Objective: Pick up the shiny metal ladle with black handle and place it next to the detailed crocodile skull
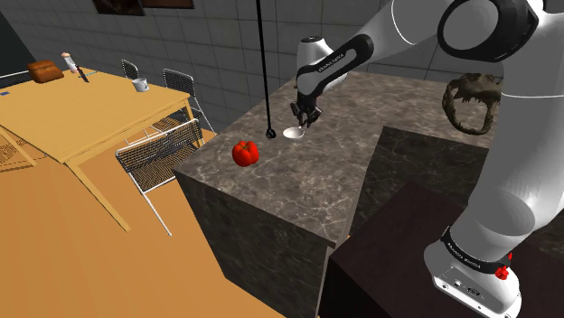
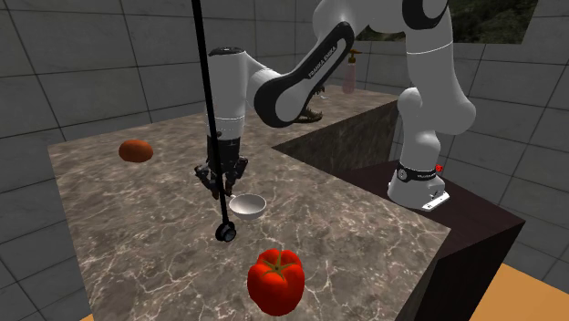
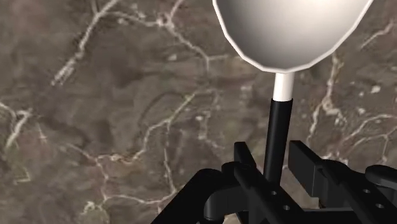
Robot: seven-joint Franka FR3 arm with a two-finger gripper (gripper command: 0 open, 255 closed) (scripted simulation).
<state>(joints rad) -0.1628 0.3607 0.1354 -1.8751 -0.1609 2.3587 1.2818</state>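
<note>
The ladle (image 1: 293, 133) lies on the dark marbled counter (image 1: 298, 190), with its pale round bowl resting on the stone. In the wrist view the ladle (image 3: 289, 32) shows a white neck that runs into a thin black handle. The handle passes between the two fingers (image 3: 243, 156) of the gripper (image 3: 273, 151). The fingers stand spread on either side of the handle and do not visibly press it.

In the shoulder view the gripper (image 1: 305, 117) hangs low over the counter, at 1 o'clock from the bowl and almost touching it. The skull (image 1: 472, 101) sits well apart, at 3 o'clock from the gripper, near the counter's inner edge. A red pepper (image 1: 245, 153) stands at 8 o'clock from the ladle, near it. A thin black rod (image 1: 263, 63) rises out of the top of the picture, and its rounded lower end is at 9 o'clock from the bowl, just beside it.

In the second exterior view the gripper (image 2: 223, 187) points down at the counter (image 2: 137, 237). The ladle (image 2: 247, 205) is at its 4 o'clock, the rod (image 2: 206, 82) runs down past it to a ring-shaped end, and the pepper (image 2: 275, 281) stands at 6 o'clock from the bowl.
</note>
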